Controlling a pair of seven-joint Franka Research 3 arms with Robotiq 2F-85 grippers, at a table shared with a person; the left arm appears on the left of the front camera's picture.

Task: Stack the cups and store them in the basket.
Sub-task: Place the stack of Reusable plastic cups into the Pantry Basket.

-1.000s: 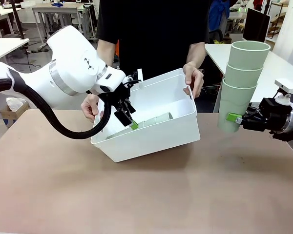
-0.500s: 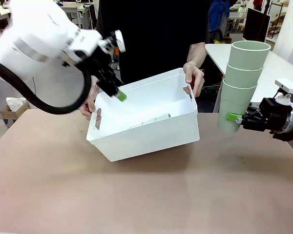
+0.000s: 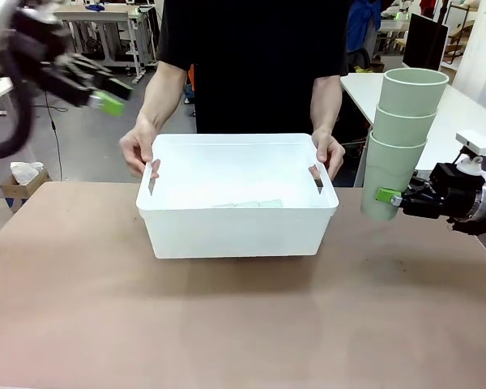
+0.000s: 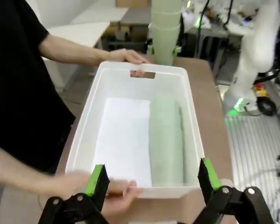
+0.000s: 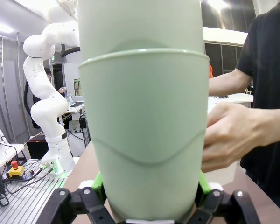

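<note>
Basket point(image 3: 235, 231) levelled, left gripper point(image 4: 151, 173) lifted away; right gripper point(image 5: 149, 183) clamps three cups point(image 3: 401, 146)

- Left gripper point(image 3: 111, 94) is smeared in the front view, so its jaw gap can't be read there; its arm is cut by the left edge.
- Lying cups point(image 3: 247, 203): just a sliver over the near wall of the basket point(image 3: 235, 231), count can't tell.
- Stack of cups point(image 5: 144, 116), right wrist view: top cut off, and it hides most of both pads of the right gripper point(image 5: 149, 184).
- Person's hand point(image 4: 109, 189), left wrist view: blurred.
</note>
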